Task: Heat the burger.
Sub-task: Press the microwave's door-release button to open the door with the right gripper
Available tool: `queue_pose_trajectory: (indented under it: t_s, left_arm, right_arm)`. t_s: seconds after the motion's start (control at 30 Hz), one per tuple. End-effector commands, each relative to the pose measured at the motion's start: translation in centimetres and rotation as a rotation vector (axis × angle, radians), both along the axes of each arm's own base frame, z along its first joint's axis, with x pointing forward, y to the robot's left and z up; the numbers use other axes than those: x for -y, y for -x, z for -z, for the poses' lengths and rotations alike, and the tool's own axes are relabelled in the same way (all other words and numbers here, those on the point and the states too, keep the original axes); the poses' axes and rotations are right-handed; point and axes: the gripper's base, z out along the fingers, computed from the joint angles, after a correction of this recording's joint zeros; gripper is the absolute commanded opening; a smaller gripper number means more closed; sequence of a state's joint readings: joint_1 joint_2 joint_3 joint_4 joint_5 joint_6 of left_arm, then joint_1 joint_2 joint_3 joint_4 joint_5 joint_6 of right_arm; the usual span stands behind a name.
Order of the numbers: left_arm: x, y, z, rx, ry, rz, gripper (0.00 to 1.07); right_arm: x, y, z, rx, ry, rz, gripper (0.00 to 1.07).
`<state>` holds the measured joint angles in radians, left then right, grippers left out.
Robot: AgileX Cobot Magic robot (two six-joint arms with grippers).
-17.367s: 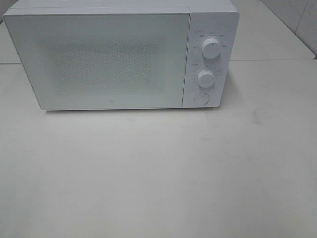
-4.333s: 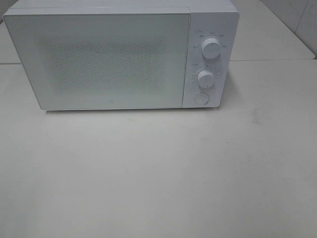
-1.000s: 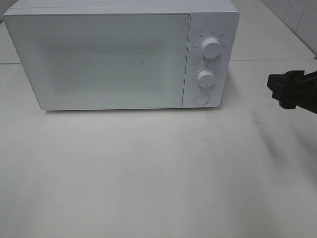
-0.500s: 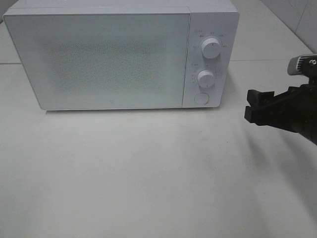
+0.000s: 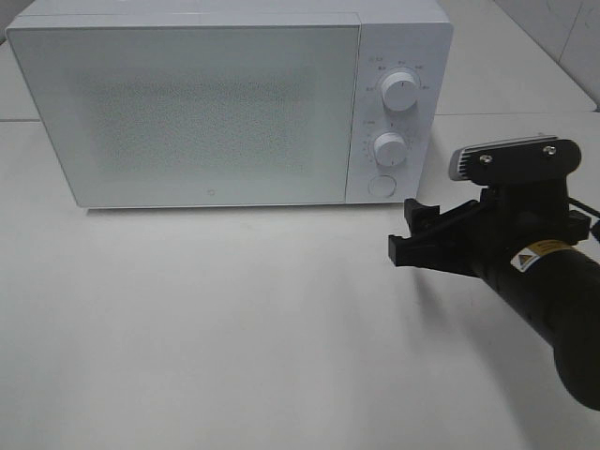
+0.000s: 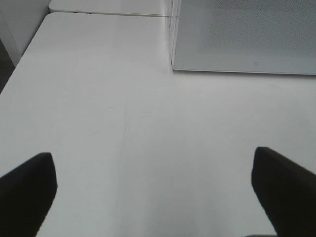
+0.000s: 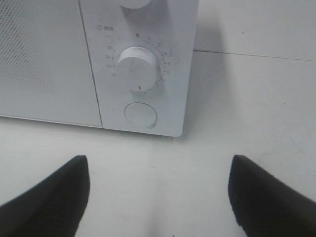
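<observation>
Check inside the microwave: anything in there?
Cannot tell. The door of the microwave is shut, and its speckled panel shows nothing of the cavity behind it. No burger is visible in any view.

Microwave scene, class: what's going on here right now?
The robot's right hand, open and empty, hovers over the white table in front of the boxy white microwave, close to the round white button under its two dials. The microwave door is shut. The left hand is open and empty too, well back from the microwave's other front corner. No burger is in view.
</observation>
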<state>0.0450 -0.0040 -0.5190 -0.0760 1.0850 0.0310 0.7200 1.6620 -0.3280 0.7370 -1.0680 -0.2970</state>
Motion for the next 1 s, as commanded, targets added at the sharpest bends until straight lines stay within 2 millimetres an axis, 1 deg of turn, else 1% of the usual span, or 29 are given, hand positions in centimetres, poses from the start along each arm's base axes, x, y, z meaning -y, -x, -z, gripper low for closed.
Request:
queue_pose_trajectory:
  t_s: [0.03,0.1,0.13,0.33,0.57,0.67,0.73,0.77,0.8,0.83,0.9,0.93,0.97,1.0]
  left_arm:
    - [0.0,0.2,0.0,0.027,0.004,0.004,1.0]
    - [0.0,0.2,0.0,0.027,0.004,0.004,1.0]
    - [0.0,0.2,0.0,0.027,0.004,0.004,1.0]
    - [0.0,0.2,0.0,0.027,0.004,0.004,1.0]
    - [0.0,0.2,0.0,0.027,0.004,0.004,1.0]
    - [0.0,0.2,0.0,0.027,0.004,0.004,1.0]
    - [0.0,0.2,0.0,0.027,0.004,0.004,1.0]
    - [0.0,0.2,0.0,0.027,0.004,0.004,1.0]
    - [0.0,0.2,0.0,0.027,0.004,0.004,1.0]
    - [0.0,0.2,0.0,0.027,0.004,0.004,1.0]
    - [0.0,0.2,0.0,0.027,0.004,0.004,1.0]
    - [0.0,0.2,0.0,0.027,0.004,0.004,1.0]
    - [0.0,0.2,0.0,0.027,0.004,0.004,1.0]
    - [0.0,0.2,0.0,0.027,0.004,0.004,1.0]
  right_arm:
    - [-1.7,-0.3,0.0,0.012,0.023,-0.006,0.75]
    - [-2.0,-0.3,0.1,0.01,0.024,-0.008,0.75]
    - [-2.5,-0.4,0.3,0.005,0.02,-0.007,0.75]
    - [-3.4,-0.7,0.1,0.014,0.005,-0.018,0.75]
    - [-3.4,-0.8,0.1,0.012,-0.016,-0.012,0.75]
    - [-3.4,-0.8,0.1,0.009,-0.062,0.006,0.75]
    - [-3.4,-0.8,0.1,-0.002,-0.152,0.038,0.75]
    - [-3.4,-0.8,0.1,-0.002,-0.152,0.038,0.75]
    - [-3.4,-0.8,0.1,-0.009,-0.226,0.064,0.74]
    - [-3.4,-0.8,0.1,-0.009,-0.226,0.064,0.74]
    - [-3.4,-0.8,0.1,-0.023,-0.363,0.114,0.72]
    - [-3.4,-0.8,0.1,-0.023,-0.363,0.114,0.72]
    - [-3.4,-0.8,0.1,-0.034,-0.478,0.155,0.7]
    - [-3.4,-0.8,0.1,-0.04,-0.537,0.177,0.69]
